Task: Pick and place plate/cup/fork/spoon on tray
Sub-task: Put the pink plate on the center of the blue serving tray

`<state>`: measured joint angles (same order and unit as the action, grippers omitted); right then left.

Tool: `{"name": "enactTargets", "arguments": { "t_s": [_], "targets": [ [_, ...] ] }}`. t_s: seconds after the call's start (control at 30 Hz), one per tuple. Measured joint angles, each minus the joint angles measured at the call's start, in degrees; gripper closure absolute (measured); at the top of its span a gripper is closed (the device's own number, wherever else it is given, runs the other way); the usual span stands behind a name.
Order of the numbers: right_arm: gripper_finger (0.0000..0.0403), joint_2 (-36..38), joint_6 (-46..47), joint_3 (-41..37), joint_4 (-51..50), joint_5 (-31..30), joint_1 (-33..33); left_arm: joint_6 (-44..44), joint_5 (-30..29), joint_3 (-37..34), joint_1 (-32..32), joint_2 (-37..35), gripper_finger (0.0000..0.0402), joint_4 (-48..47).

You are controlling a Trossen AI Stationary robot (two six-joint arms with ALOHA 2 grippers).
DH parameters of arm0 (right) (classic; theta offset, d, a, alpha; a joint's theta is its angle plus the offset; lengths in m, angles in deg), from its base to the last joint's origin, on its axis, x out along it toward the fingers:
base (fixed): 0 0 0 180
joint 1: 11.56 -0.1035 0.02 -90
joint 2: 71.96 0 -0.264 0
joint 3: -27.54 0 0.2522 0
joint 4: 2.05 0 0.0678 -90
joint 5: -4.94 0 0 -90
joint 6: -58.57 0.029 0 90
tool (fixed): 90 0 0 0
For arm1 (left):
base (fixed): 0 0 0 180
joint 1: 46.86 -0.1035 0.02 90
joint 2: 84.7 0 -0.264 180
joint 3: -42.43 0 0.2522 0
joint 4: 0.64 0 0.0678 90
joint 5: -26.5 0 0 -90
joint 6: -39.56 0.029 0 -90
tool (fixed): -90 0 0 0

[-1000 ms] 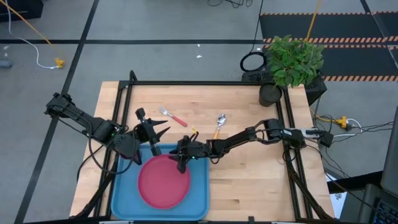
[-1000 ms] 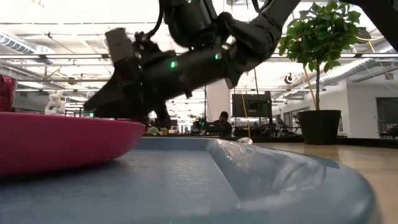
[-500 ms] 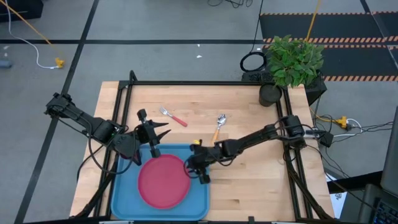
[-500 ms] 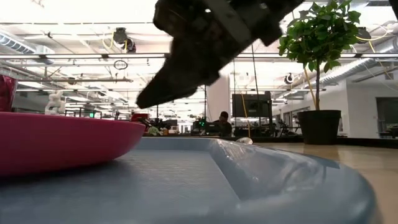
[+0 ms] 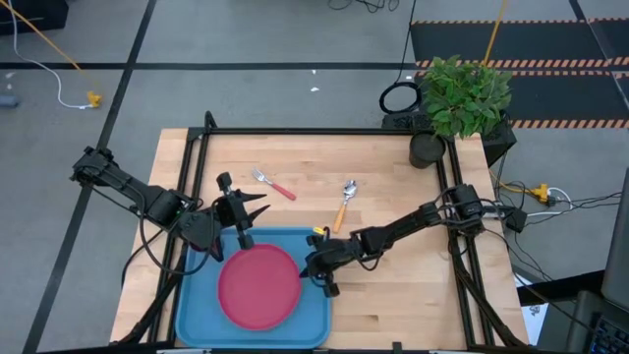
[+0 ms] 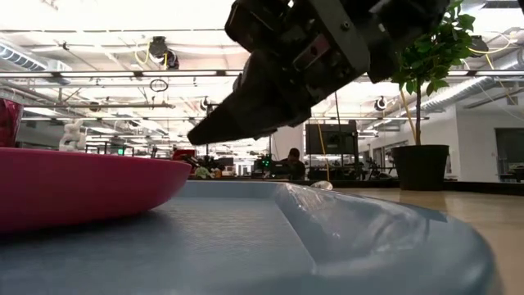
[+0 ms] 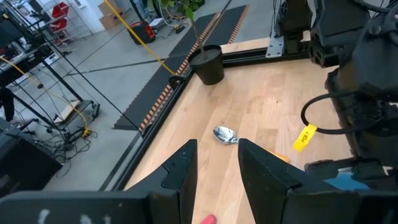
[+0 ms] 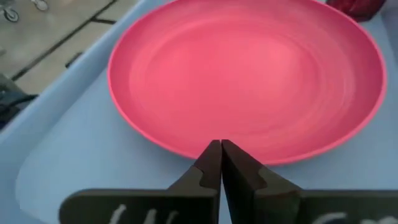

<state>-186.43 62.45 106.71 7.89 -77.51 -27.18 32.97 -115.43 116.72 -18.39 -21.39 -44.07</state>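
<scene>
The right gripper (image 5: 322,278) hangs over the tray's (image 5: 197,320) right rim, fingers pressed together on nothing, tips aimed at the plate (image 5: 258,287) just beside them. The plate lies flat inside the tray, so that step looks done. The cup (image 8: 354,6) shows as a dark red edge on the plate's far side from this gripper. The likely next step is a small nudge of the plate to the left with the shut fingers; the spoon (image 5: 346,195) and fork (image 5: 272,184) are both beyond the tray's far edge on the wooden table (image 5: 393,295), the spoon's handle end close to the tray. Taking either calls for opening the fingers and a low grasp across a thin handle.

The left gripper (image 5: 251,208) waits at the tray's far left corner, fingers apart, empty.

A potted plant (image 5: 462,98) stands at the table corner farthest from the tray; beyond is a grey floor with cables and striped mats.
</scene>
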Motion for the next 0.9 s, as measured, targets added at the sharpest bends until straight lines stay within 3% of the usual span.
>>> {"name": "enactTargets", "arguments": {
  "t_s": [0.43,0.9],
  "targets": [
    [0.0402,-4.3,2.3,-1.6,9.7,-0.5,-1.0,0.1,0.0,0.0,0.0,0.0,0.0282,0.0],
    [0.0403,-5.1,2.3,0.5,10.1,-1.6,-1.0,0.1,0.0,0.0,-0.5,0.0,0.0282,0.0]
  ]
}}
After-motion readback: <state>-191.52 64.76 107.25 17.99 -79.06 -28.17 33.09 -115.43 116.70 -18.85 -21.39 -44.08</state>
